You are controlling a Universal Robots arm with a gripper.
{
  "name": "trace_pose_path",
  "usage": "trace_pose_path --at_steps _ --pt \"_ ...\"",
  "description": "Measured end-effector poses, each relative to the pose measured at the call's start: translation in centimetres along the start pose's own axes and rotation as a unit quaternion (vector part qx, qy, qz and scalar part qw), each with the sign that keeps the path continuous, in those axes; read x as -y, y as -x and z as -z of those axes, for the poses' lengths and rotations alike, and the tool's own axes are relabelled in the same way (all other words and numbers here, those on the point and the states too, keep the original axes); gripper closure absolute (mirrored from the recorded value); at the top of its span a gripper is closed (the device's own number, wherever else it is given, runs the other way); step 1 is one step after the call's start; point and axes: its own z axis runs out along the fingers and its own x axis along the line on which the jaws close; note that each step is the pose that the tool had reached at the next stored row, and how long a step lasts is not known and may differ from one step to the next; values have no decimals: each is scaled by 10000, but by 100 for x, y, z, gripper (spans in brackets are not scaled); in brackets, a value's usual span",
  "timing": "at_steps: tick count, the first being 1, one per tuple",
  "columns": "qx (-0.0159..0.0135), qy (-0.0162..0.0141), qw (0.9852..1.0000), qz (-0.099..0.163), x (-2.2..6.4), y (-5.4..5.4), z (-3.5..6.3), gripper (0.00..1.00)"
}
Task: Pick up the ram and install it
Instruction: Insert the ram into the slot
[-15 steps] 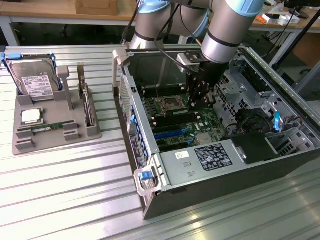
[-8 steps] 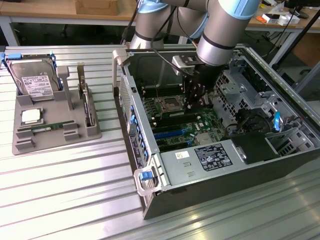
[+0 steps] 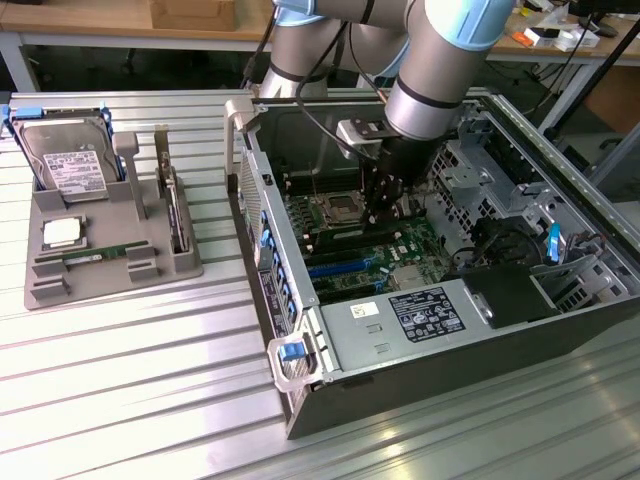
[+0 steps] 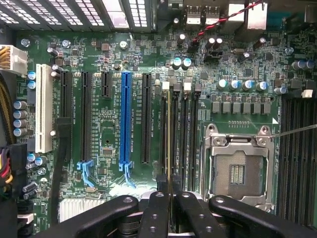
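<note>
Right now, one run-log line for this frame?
gripper: shut on ram | place: over memory slots beside empty CPU socket | seated: cannot tell

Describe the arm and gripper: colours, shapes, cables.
Silver-grey cylindrical arm with light-blue joint caps and black bands; black cables trail beside it. A grey box sits at the wrist. Gripper is black, linked fingers with round screw holes.

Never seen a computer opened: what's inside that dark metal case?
A green motherboard with black and blue slots and an empty silver processor socket. The black gripper pinches a thin ram stick, edge-on along one slot. The silver-and-blue arm hides part of the board.
</note>
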Motion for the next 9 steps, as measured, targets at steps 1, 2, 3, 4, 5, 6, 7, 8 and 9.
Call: trace_pose_path --at_steps 1,2,3,4,5,6,7,8,9 --pt "0 0 10000 0 -1 -2 -2 88" --pt "-2 0 10000 -1 -1 -6 -5 88" --pt "-2 0 10000 -2 -1 -10 -10 88" --pt "-3 0 10000 -1 -1 -11 -17 88" --pt "-2 0 10000 -1 -2 -11 -22 88" --pt "-2 0 10000 -2 -3 -11 -26 88" --pt "-2 0 10000 -1 -3 -11 -33 88" --pt "-2 0 10000 -2 -3 -11 -42 88" --pt "-2 0 10000 -2 -2 -11 -50 88"
